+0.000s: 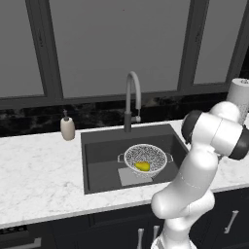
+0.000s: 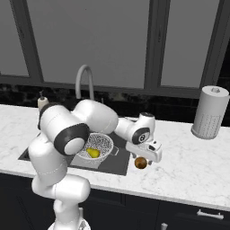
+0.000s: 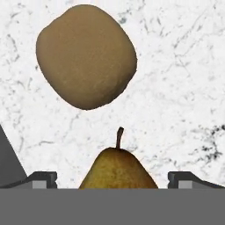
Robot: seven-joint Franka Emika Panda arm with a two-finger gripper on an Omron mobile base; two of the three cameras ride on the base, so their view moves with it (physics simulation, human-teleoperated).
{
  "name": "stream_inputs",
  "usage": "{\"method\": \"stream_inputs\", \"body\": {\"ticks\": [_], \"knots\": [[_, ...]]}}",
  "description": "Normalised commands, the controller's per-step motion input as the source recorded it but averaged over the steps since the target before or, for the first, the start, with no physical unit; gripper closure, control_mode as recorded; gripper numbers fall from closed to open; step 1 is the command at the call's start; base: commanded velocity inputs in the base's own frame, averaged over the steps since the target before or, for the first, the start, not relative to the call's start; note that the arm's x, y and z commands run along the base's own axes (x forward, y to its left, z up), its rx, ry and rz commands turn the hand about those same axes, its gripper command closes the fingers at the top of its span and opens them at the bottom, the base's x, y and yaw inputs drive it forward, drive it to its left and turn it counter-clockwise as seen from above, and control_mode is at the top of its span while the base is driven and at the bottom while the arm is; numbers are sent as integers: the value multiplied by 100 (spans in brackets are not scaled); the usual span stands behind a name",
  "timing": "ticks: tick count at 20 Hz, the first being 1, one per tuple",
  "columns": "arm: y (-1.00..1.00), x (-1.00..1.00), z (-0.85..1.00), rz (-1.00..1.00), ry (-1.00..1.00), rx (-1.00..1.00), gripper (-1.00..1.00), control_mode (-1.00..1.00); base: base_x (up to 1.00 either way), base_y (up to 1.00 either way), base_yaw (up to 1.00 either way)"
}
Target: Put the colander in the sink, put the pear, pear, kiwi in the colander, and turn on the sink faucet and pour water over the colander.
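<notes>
The gripper (image 3: 112, 178) stands spread on either side of a pear (image 3: 117, 170) on the counter (image 3: 176, 88), its fingers apart from the fruit. Just beyond lies the kiwi (image 3: 85, 56). Farther off, the colander (image 1: 145, 158) sits in the sink (image 1: 102, 155) holding another pear (image 1: 142, 166), below the faucet (image 1: 132, 99).

Two pears (image 1: 142, 166) (image 3: 117, 169), one kiwi (image 3: 86, 56), one colander (image 1: 145, 158).
</notes>
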Motion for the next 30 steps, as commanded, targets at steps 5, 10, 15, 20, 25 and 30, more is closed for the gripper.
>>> {"method": "stream_inputs", "body": {"ticks": [5, 10, 15, 20, 25, 30], "knots": [[0, 0, -29, 0, 0, 0, -100, -100, 0, 0, 0], [0, 0, -40, 0, 1, 0, -100, -100, 0, 0, 0], [0, 0, -53, 0, 4, 0, 100, -100, 0, 0, 0], [0, 0, -52, 0, 5, 0, 100, -100, 0, 0, 0], [0, -3, -34, 0, 2, 0, 100, -100, 0, 0, 0], [0, -24, 1, 0, 0, 7, 100, -100, 0, 0, 0]]}}
